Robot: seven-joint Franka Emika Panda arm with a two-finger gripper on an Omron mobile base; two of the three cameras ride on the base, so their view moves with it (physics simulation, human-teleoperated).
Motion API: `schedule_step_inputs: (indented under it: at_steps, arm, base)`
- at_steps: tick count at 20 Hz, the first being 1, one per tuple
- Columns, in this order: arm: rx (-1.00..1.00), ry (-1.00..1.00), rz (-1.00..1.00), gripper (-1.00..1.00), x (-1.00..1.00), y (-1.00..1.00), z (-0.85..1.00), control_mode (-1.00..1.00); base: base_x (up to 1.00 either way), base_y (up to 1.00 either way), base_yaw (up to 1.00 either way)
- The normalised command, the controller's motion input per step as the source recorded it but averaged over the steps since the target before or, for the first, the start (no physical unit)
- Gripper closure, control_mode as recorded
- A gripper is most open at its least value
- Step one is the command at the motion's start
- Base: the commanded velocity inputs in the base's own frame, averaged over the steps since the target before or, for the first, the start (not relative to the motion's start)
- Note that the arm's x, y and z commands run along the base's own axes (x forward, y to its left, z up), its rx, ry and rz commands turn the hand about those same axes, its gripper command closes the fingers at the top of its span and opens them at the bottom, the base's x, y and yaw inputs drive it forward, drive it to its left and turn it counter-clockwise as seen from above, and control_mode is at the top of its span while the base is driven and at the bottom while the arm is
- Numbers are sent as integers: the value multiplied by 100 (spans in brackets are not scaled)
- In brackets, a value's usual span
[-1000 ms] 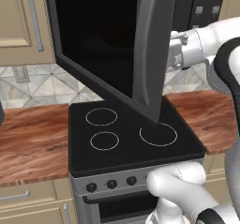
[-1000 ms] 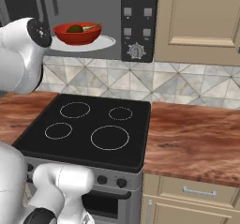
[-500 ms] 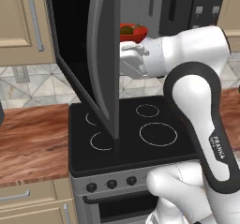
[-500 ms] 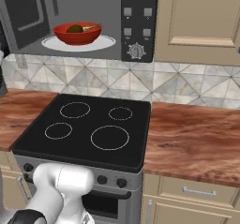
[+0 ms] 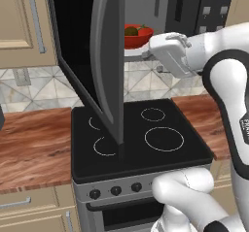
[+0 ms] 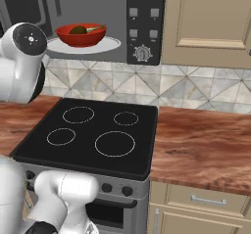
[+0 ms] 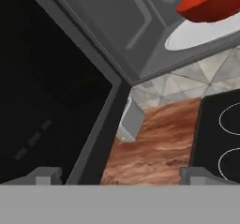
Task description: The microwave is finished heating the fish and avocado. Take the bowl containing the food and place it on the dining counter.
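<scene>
One microwave, upper left of my right base view, its door swung wide open so that in the left base view I see it almost edge-on, running from the top centre down over the stove. One white turntable inside, carrying one red bowl; the bowl sits at the upper left of the right base view, at top centre of the left base view just right of the door edge, and at the top right corner of the hand view. In the bowl I count one dark green avocado and one slender greenish fish lying beside it toward the right. One button panel on the microwave's right side, with one round dial low on it. One black stove below, with four ring-marked burners on its glass top. Two stretches of wood counter, one on each side of the stove. One gripper, of which I see two fingertips at the bottom of the hand view, set wide apart with nothing between them; the hand sits at mid-right in the left base view, just beside the bowl and turntable, not touching the bowl. One cabinet door at upper right.
</scene>
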Motion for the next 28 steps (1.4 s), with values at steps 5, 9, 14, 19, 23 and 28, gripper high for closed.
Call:
schedule_step_inputs:
  at_steps: [5,9,14,19,23,28]
  arm:
    - [0,24,-31,-100,37,-100,12,-100]
    - [0,26,-17,-100,79,-100,2,-100]
    - [2,5,-5,-100,34,-13,-6,-100]
    - [0,11,-9,-100,100,0,-19,-100]
    - [0,13,-8,-100,100,0,-5,-100]
    - [0,13,-8,-100,100,0,0,-100]
  base:
    - [0,0,0]
    - [0,0,0]
    - [0,0,0]
    - [0,0,0]
    - [0,0,0]
    - [0,0,0]
